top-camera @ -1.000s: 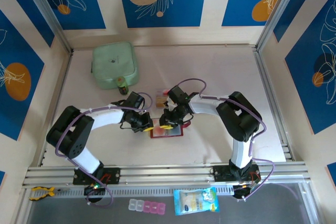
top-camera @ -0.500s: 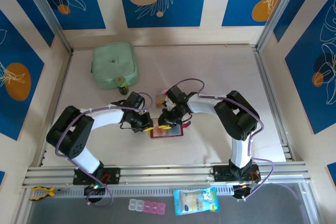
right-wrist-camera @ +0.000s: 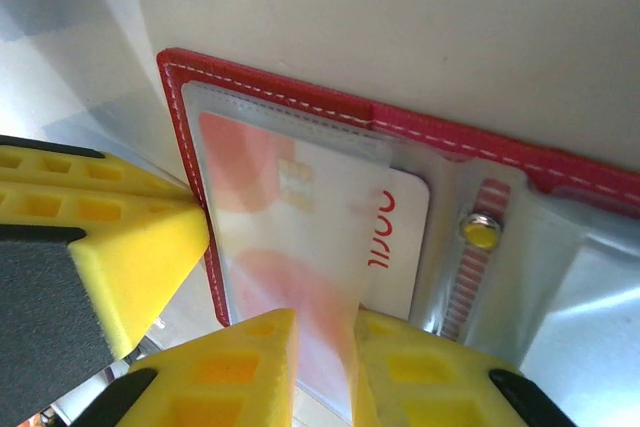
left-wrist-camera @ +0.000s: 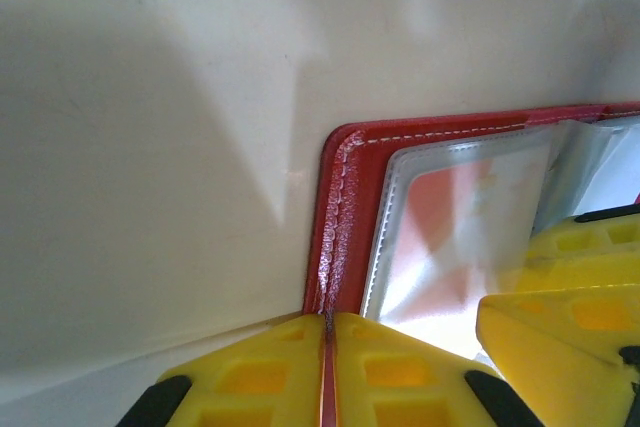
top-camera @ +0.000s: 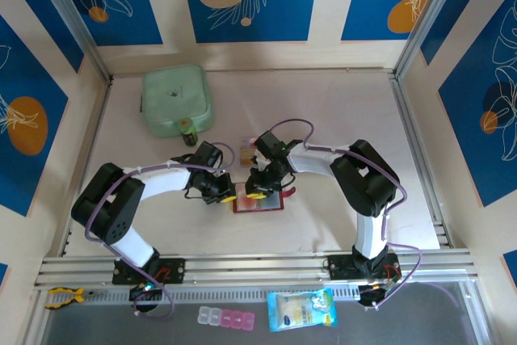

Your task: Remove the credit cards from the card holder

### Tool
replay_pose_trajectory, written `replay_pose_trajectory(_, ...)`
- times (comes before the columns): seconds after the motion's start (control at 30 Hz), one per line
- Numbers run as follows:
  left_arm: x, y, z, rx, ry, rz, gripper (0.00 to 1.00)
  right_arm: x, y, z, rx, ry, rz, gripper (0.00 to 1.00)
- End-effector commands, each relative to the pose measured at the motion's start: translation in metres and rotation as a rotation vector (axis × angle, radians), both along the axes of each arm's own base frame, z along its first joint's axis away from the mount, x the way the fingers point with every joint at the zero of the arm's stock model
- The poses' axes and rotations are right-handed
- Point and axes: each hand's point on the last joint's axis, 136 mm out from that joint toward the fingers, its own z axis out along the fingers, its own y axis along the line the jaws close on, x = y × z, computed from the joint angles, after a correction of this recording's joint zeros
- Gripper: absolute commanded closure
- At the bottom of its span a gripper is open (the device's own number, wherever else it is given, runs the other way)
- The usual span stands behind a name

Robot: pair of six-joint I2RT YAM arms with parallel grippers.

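Pulling straight outward suits the card (right-wrist-camera: pixel 300 217) under the right gripper (right-wrist-camera: pixel 325 367), with the left gripper (left-wrist-camera: pixel 328 367) at the holder (left-wrist-camera: pixel 345 207) edge.

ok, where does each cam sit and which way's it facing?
Top external: above and behind the bases, looking down on the table; both arms whole, left gripper and right gripper meeting at the card holder.
Left wrist: on the left arm, looking along its fingers, slightly open at the holder's red edge.
Right wrist: on the right arm, looking down its fingers, which are open over a clear pocket with a pinkish card inside.
Shared: both wrist views show the holder and the other arm's yellow fingers.
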Motion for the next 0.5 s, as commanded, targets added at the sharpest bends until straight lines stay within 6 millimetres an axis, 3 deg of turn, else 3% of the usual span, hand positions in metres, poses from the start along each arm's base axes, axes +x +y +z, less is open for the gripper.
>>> replay_pose_trajectory(0.0,-0.008,0.007,-0.006,0.021,0.034,0.0,0.88,-0.003,-0.008,0.006,-0.046,-0.018,0.011,0.79)
replay_pose_trajectory(0.27,-0.003,-0.01,0.013,-0.045,0.0,-0.037,0.92,-0.005,-0.005,0.004,-0.032,-0.009,0.014,0.79)
replay_pose_trajectory(0.47,-0.007,-0.009,0.003,-0.029,0.027,-0.047,0.92,-0.004,-0.007,0.004,-0.04,-0.014,0.012,0.79)
